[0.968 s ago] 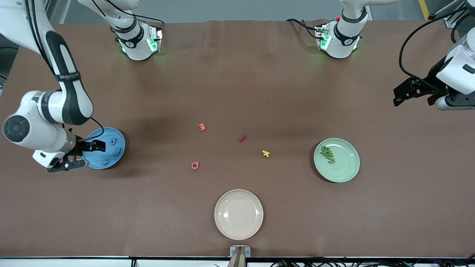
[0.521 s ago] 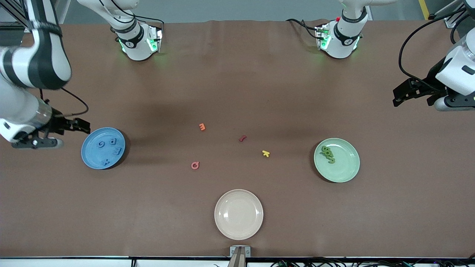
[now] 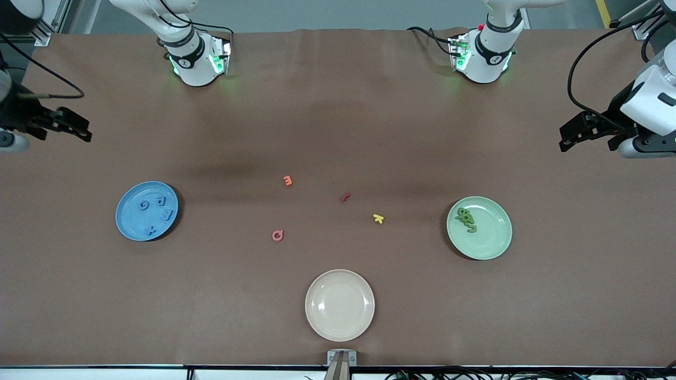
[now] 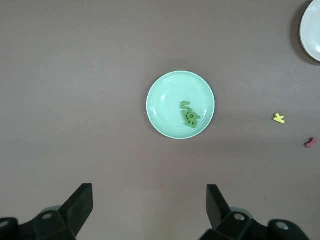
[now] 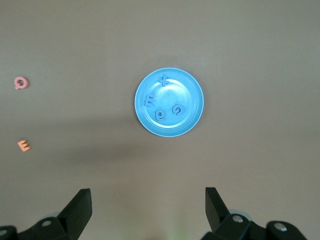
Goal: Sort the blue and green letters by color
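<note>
Several blue letters [image 3: 161,201] [image 5: 160,115] lie spread flat on the blue plate [image 3: 129,219] [image 5: 187,95] toward the right arm's end of the table. The green letters [image 3: 467,219] [image 4: 189,115] sit in a small heap on the green plate [image 3: 494,237] [image 4: 167,100] toward the left arm's end. My right gripper [image 3: 82,129] [image 5: 148,196] hangs open and empty over bare table by the right arm's end. My left gripper [image 3: 566,136] [image 4: 150,192] waits open and empty over bare table at the left arm's end.
A cream plate [image 3: 339,305] [image 4: 312,30] stands near the front edge, mid-table. Loose on the cloth between the coloured plates lie an orange letter [image 3: 288,180] [image 5: 23,145], a dark red one [image 3: 345,197] [image 4: 310,143], a yellow one [image 3: 378,218] [image 4: 279,118] and a pink one [image 3: 278,235] [image 5: 21,82].
My right gripper has lifted off the blue plate and drawn back toward the right arm's end of the table, uncovering a blue letter on the plate. The left arm has stayed still.
</note>
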Robot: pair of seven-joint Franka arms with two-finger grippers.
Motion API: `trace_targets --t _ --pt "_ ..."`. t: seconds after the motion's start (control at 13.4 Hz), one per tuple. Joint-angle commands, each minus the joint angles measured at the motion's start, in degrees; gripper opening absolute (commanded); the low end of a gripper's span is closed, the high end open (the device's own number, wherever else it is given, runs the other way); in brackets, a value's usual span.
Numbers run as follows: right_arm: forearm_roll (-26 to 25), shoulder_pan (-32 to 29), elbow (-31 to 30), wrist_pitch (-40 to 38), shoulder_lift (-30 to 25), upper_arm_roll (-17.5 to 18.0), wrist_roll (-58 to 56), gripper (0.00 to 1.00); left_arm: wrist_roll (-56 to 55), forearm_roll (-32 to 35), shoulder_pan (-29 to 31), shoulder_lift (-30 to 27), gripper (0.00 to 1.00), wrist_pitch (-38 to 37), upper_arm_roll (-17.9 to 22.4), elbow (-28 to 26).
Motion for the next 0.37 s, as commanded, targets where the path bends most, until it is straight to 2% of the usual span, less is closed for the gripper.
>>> trace_targets --t 0.0,0.3 --pt "0.9 0.0 6.8 -4.7 1.7 -0.3 0.8 1.0 -0.1 1.1 -0.2 0.2 1.0 -0.1 -0.1 1.1" --pt "0.8 -0.3 8.1 -5.6 1.8 -0.5 0.6 1.0 -0.2 1.0 -0.1 0.2 1.0 -0.1 -0.1 1.1"
